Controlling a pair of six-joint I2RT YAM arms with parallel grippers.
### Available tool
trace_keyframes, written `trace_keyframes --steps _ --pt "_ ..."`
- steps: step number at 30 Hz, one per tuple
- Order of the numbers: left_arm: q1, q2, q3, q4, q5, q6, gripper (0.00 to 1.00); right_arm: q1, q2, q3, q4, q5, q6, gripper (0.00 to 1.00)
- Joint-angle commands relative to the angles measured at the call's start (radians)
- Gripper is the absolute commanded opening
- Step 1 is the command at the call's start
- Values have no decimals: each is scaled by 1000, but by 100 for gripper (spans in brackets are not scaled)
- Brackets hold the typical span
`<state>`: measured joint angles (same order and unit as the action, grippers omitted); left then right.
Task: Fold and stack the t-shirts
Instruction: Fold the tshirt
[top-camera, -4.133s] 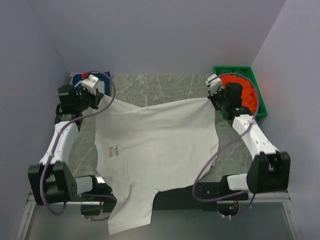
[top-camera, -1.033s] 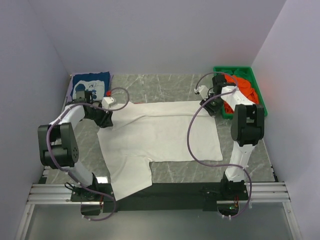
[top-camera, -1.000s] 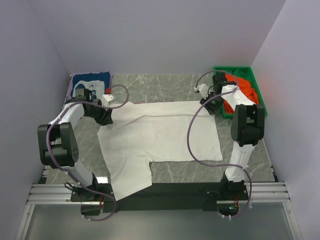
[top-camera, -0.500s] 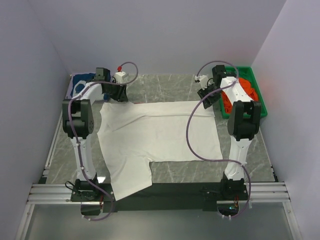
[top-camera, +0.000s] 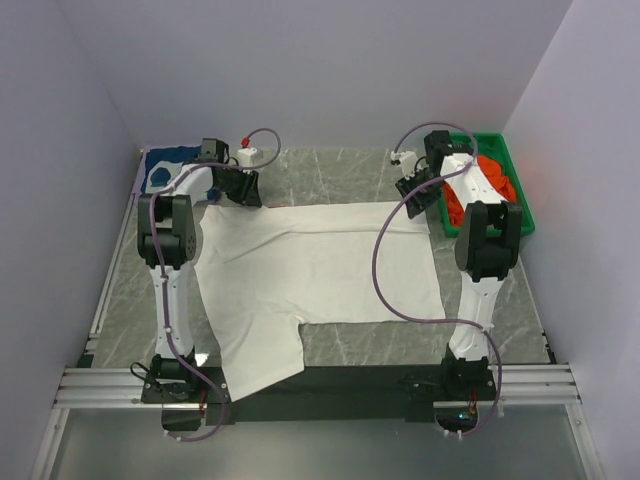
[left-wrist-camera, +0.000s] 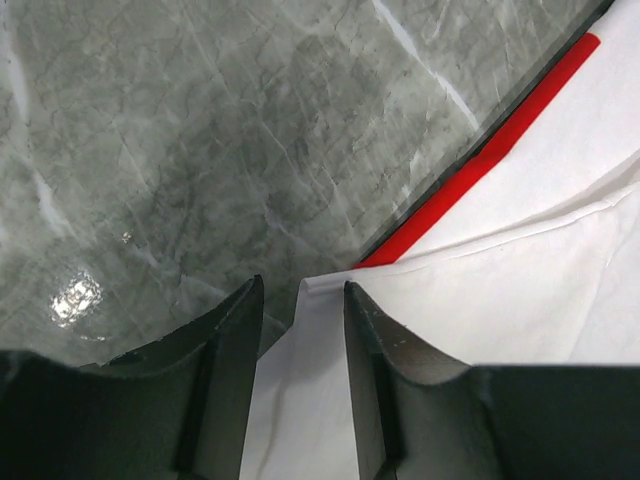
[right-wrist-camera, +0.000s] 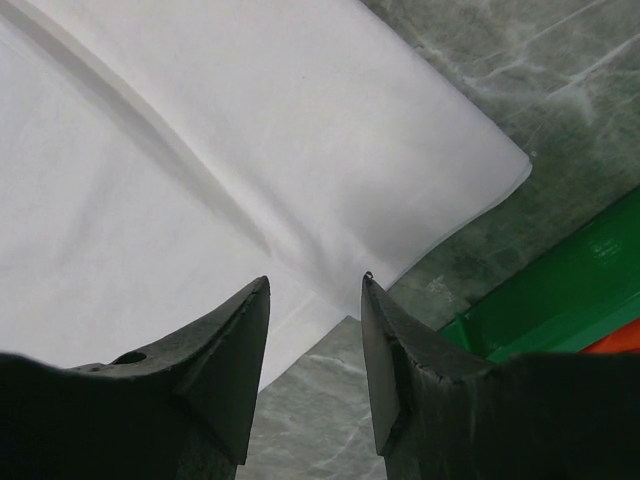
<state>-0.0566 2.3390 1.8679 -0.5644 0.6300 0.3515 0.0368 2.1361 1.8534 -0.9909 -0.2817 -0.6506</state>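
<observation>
A white t-shirt (top-camera: 320, 265) lies flat mid-table, its far edge straight and one part hanging over the near edge. My left gripper (top-camera: 245, 190) hovers at its far left corner. In the left wrist view the gripper (left-wrist-camera: 302, 285) is open, and the cloth corner (left-wrist-camera: 520, 260), edged by a red strip, lies below the gap. My right gripper (top-camera: 415, 190) is at the far right corner. It (right-wrist-camera: 316, 280) is open over the edge of the cloth (right-wrist-camera: 200, 150). A navy t-shirt (top-camera: 158, 170) lies back left, partly behind the left arm.
A green bin (top-camera: 522, 195) holding orange-red cloth (top-camera: 500, 185) stands at the back right, just right of the right gripper; its wall (right-wrist-camera: 560, 290) shows in the right wrist view. Purple walls enclose the table on three sides. Grey marble table (top-camera: 330, 170) shows behind the shirt.
Both grippers, which held the shirt's far corners earlier, have let go. The left one has come down to the left corner and the right one has drawn back slightly. The shirt lies still.
</observation>
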Motion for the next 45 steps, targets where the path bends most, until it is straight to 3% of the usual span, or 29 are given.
trace_keyframes --steps 1,5,7,12,19,31,32,33,37,40,45 --pt "-9 26 50 -23 40 -16 42 0 -21 20 1 10 8 49" --pt "-9 28 54 -12 91 -29 37 0 -24 13 3 15 6 48" --pt "-11 31 60 -15 94 -28 20 2 -24 13 5 19 5 47" --pt "-11 -29 28 24 129 -26 2 0 -25 10 3 21 6 47" --pt "-11 -217 -93 96 189 -25 1 3 -47 -6 9 15 11 45" --pt "-32 -434 -370 26 205 87 1 5 -84 -49 26 10 28 42" --pt "-31 -443 -404 62 167 75 3 6 -87 -52 28 6 31 43" --pt "-31 -438 -406 67 146 73 16 8 -88 -54 28 4 34 43" --pt "-31 -368 -339 110 38 -26 36 17 -93 -68 34 6 42 45" --pt "-31 -285 -245 124 -36 -87 44 18 -91 -65 35 13 43 46" --pt "-31 -123 -67 77 -105 -140 43 20 -77 -43 26 21 43 46"
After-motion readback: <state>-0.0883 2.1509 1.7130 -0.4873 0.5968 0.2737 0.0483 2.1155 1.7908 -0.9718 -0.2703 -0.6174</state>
